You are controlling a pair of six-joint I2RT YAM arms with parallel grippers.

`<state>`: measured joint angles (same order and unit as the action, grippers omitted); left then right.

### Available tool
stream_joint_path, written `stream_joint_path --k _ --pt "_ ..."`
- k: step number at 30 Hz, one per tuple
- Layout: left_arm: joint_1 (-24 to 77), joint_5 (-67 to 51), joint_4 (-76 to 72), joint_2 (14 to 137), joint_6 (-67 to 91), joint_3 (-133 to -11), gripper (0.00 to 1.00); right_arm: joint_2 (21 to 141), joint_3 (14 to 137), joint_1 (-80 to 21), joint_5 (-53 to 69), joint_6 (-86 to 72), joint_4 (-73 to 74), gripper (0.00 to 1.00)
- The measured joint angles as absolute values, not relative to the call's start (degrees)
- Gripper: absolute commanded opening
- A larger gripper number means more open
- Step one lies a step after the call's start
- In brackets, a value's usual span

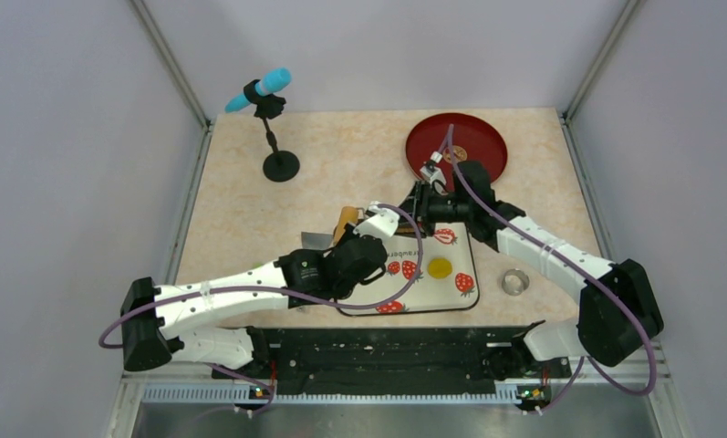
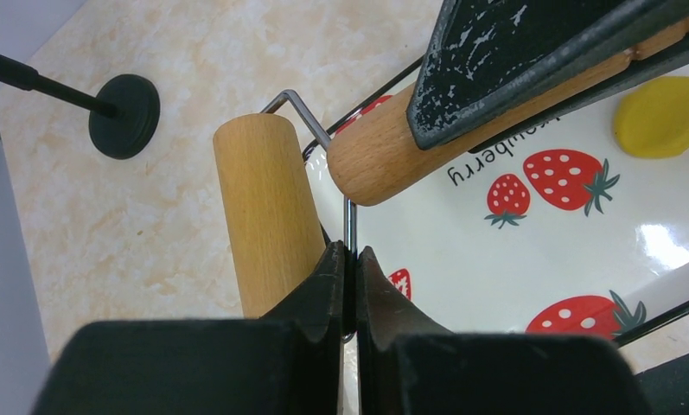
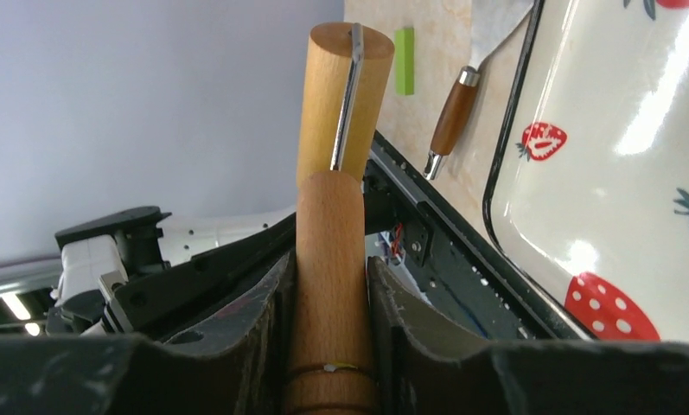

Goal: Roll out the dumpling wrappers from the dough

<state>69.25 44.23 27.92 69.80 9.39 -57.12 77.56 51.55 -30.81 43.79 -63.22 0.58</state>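
A bright yellow round flattened piece of dough (image 1: 440,267) lies on the strawberry-print mat (image 1: 451,292); it also shows in the left wrist view (image 2: 663,115). The tan wooden roller (image 1: 346,222) hangs at the mat's far left corner, off the dough. My left gripper (image 1: 384,222) is shut on the roller's metal wire frame (image 2: 349,220), beside its barrel (image 2: 267,216). My right gripper (image 1: 421,208) is shut on the roller's wooden handle (image 3: 328,251). The handle also shows in the left wrist view (image 2: 384,160). No separate thin wrapper shows.
A small metal ring (image 1: 514,282) lies right of the mat. A red plate (image 1: 457,146) sits at the back right. A microphone on a black stand (image 1: 273,119) is at the back left. A wooden-handled scraper (image 3: 453,117) lies left of the mat.
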Motion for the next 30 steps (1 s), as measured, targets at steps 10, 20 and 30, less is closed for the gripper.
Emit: stream_joint_path --k 10,20,30 --pt "68.99 39.72 23.29 69.56 15.73 -56.93 0.78 78.22 53.49 -31.09 40.12 -54.24 9.65 0.0" --pt "52.1 5.43 6.26 64.16 37.65 -42.63 0.77 74.02 61.8 -25.43 27.66 -31.48 34.94 0.0" --pt "20.53 -22.17 1.41 53.84 49.21 -21.91 0.73 72.47 78.15 -23.18 18.0 -17.26 54.52 0.0"
